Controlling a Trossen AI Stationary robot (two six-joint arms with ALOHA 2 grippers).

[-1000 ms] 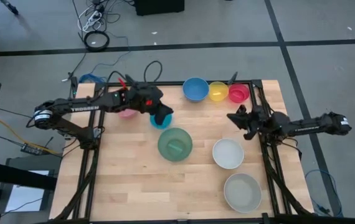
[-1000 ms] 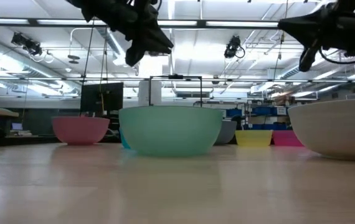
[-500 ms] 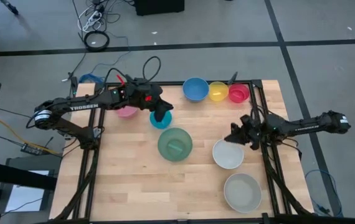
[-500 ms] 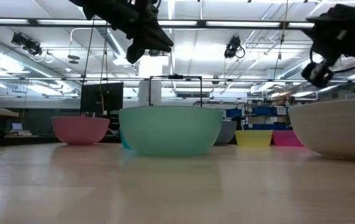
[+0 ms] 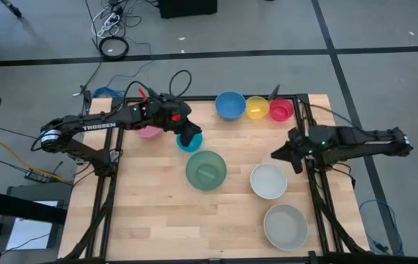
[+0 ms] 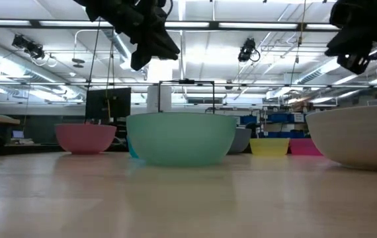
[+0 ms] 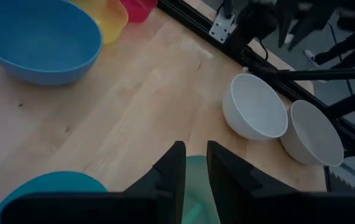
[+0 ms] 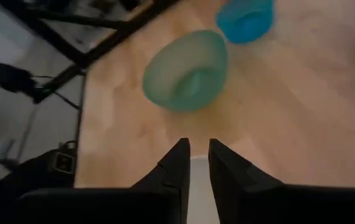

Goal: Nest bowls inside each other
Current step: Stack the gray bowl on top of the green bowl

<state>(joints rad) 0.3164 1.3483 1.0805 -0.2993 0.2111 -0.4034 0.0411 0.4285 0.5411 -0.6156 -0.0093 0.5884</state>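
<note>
Eight bowls stand rim up and apart on the wooden table. Blue, yellow and red line the far edge. Pink and cyan sit at the far left, green in the middle, white and grey at the right. My left gripper hangs high over the cyan bowl, narrowly open, with nothing between its fingers. My right gripper hovers above the white bowl's far rim, also narrowly open and holding nothing; the low view shows it well above the bowls.
Black frame rails run along the table's left and right sides, next to both arms' bases. Bare wood lies at the near left. Cables lie on the floor beyond the far edge.
My right gripper went toward the table's near edge and down a little, still high above the table by the white bowl's far rim. It tipped from pointing nearly level to a steeper slant. No bowl has moved.
</note>
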